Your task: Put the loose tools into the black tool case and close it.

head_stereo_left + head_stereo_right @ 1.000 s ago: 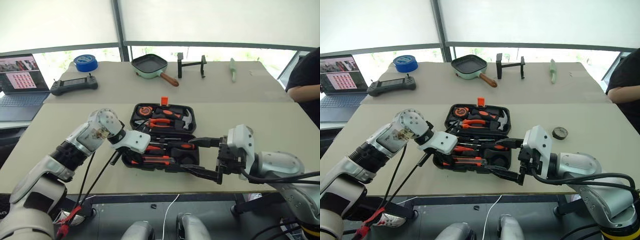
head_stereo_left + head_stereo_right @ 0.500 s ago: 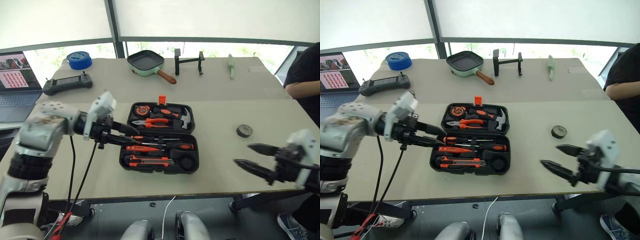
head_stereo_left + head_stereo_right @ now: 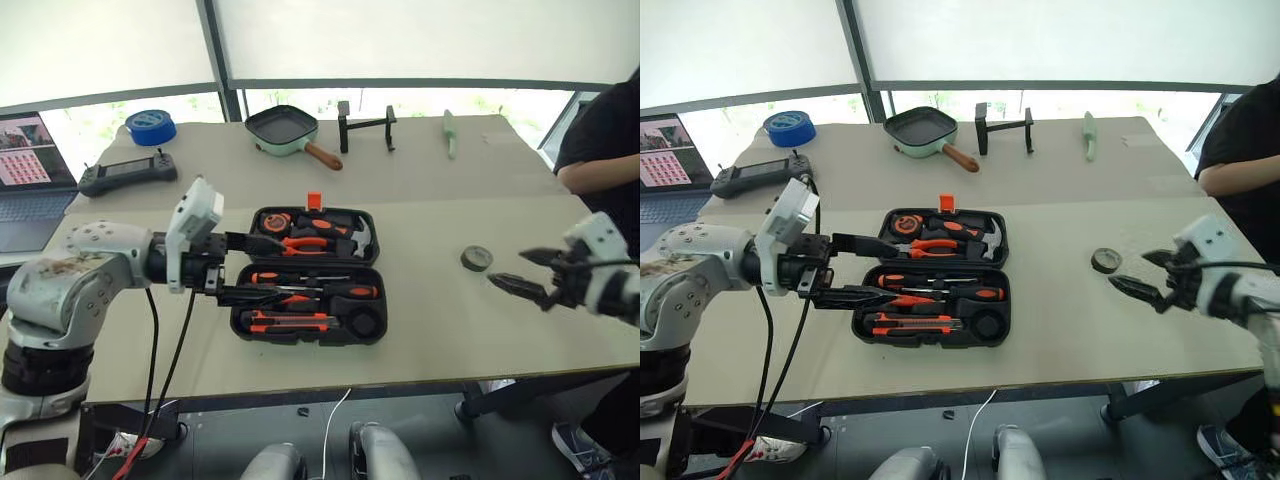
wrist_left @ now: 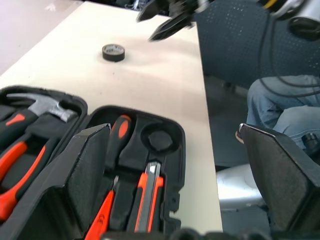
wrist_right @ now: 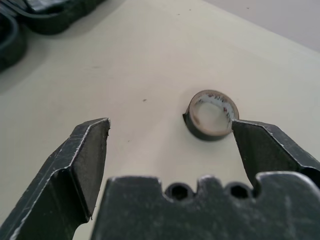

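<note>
- Right wrist view: small black tape roll (image 5: 211,115) lies flat on the beige tabletop (image 5: 130,80), last loose tool outside, well right of the case.
- Black moulded plastic tool case (image 3: 310,285) sits open mid-table; screwdrivers and orange-black utility knife (image 3: 290,321) lie in its recesses, round recess (image 3: 364,322) empty.
- Right gripper (image 3: 522,274) spread wide, empty, just short of the roll.
- Left gripper (image 3: 250,268) spread, empty, above the case's left edge.
- Risk: one finger clipping the low roll would likely skid it along the table; lid shut on an unseated tool would jam.
</note>
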You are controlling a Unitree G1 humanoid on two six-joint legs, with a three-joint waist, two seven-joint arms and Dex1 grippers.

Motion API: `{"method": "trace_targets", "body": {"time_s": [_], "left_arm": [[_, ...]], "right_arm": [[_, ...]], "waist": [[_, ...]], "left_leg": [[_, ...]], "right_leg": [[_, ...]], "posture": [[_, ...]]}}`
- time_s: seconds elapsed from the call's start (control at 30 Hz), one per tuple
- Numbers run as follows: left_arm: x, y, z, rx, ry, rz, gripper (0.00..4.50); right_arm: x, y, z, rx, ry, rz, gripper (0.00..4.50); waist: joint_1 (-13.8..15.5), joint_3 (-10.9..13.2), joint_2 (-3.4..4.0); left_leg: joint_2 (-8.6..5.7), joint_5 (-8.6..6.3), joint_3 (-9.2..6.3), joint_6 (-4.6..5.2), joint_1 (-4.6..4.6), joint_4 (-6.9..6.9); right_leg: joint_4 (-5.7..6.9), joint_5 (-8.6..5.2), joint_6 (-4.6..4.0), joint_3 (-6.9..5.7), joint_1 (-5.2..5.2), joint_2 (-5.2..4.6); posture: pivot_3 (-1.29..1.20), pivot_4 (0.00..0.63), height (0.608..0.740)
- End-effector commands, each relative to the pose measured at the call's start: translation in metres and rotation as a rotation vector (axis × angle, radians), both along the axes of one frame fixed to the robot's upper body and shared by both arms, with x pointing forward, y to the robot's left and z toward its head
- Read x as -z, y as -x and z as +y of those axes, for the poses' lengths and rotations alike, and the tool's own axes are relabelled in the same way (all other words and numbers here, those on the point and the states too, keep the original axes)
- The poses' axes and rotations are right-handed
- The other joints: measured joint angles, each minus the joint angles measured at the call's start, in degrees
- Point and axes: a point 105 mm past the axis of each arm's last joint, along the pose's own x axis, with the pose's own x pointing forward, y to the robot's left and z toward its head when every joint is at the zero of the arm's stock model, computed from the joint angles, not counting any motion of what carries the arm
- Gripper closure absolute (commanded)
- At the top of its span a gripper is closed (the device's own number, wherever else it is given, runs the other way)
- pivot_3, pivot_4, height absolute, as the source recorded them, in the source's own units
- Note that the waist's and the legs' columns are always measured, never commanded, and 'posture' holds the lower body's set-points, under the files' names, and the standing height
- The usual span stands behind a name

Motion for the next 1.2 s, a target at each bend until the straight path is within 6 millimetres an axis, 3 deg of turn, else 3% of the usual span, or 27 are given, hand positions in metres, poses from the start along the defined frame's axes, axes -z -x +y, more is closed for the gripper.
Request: {"method": "trace_targets", "body": {"time_s": [0.03, 0.3, 0.63, 0.73, 0.77, 0.83, 0.9, 0.97, 1.07, 1.2], "left_arm": [[-0.006, 0.005, -0.005, 0.027, -0.005, -0.044, 0.06], [-0.003, 0.002, -0.007, 0.014, -0.032, -0.083, 0.06], [0.001, -0.002, -0.004, 0.002, -0.059, -0.102, 0.0], [0.001, -0.003, -0.004, 0.004, -0.065, -0.1, 0.0], [0.002, -0.002, -0.003, 0.008, -0.07, -0.099, 0.0], [0.004, -0.001, -0.003, 0.017, -0.081, -0.089, 0.0], [0.017, -0.002, 0.003, 0.004, -0.109, -0.044, 0.0], [0.032, -0.006, 0.011, -0.025, -0.142, -0.012, 0.0], [0.041, -0.003, 0.015, -0.01, -0.172, -0.015, 0.0], [0.038, 0.0, 0.007, 0.019, -0.158, -0.016, 0.0]], "right_arm": [[0.013, -0.024, -0.007, 0.047, 0.097, 0.004, 0.0], [0.041, -0.048, -0.004, 0.068, 0.175, 0.038, 0.0], [0.047, -0.048, 0.005, -0.009, 0.243, -0.018, 3.46], [0.04, -0.046, 0.009, -0.038, 0.21, -0.036, 4.38], [0.034, -0.045, 0.012, -0.051, 0.184, -0.043, 4.38], [0.018, -0.039, 0.028, -0.129, 0.091, -0.064, 4.38], [-0.016, -0.016, 0.074, -0.351, -0.056, -0.095, 4.38], [-0.034, 0.013, 0.111, -0.523, -0.133, -0.072, 4.38], [-0.034, 0.043, 0.143, -0.658, -0.121, -0.016, 4.38], [-0.017, 0.08, 0.175, -0.84, -0.03, 0.069, 4.38]], "waist": [[-0.2, 0.0, 0.0], [0.0, 0.0, 0.02], [-0.6, 0.0, 0.02], [-0.6, 0.0, 0.02], [-0.6, 0.0, 0.02], [-0.6, 0.0, 0.03], [-0.6, 0.1, 0.13], [-0.8, 0.1, 0.46], [-0.7, 0.2, 0.45], [0.6, 0.2, 0.33]], "left_leg": [[0.0, 0.0, 0.01, 0.0, -0.01, 0.01], [-0.01, 0.0, -0.08, 0.0, -0.09, 0.03], [-0.01, 0.01, -0.09, -0.03, 0.03, 0.04], [-0.01, 0.01, -0.09, -0.03, 0.02, 0.03], [-0.01, 0.01, -0.09, -0.03, 0.02, 0.02], [-0.01, 0.01, -0.09, -0.03, 0.02, 0.02], [0.0, 0.01, -0.1, -0.03, 0.0, 0.0], [0.0, 0.01, -0.1, -0.02, -0.07, -0.02], [0.09, 0.01, -0.13, -0.03, -0.08, -0.06], [0.05, -0.03, -0.27, 0.03, -0.2, -0.02]], "right_leg": [[-0.02, 0.0, 0.0, -0.01, 0.0, 0.0], [-0.02, -0.01, -0.01, -0.09, -0.02, -0.04], [0.02, 0.0, -0.01, -0.07, 0.06, -0.02], [0.01, 0.0, -0.01, -0.08, 0.06, -0.02], [0.02, 0.0, -0.01, -0.07, 0.05, -0.02], [0.01, 0.0, -0.02, -0.07, 0.03, 0.0], [0.01, 0.0, -0.02, -0.07, 0.01, 0.0], [0.01, 0.0, -0.02, -0.04, -0.09, 0.01], [0.03, -0.01, -0.03, -0.05, -0.13, 0.11], [-0.02, -0.04, 0.0, -0.16, -0.1, 0.07]], "posture": [[0.0, 0.15, 0.74], [0.0, 0.15, 0.74], [0.0, 0.15, 0.74], [0.0, 0.15, 0.74], [0.0, 0.15, 0.74], [0.0, 0.15, 0.74], [0.0, 0.15, 0.74], [0.0, 0.15, 0.74], [0.0, 0.15, 0.74], [0.0, 0.15, 0.74]]}}
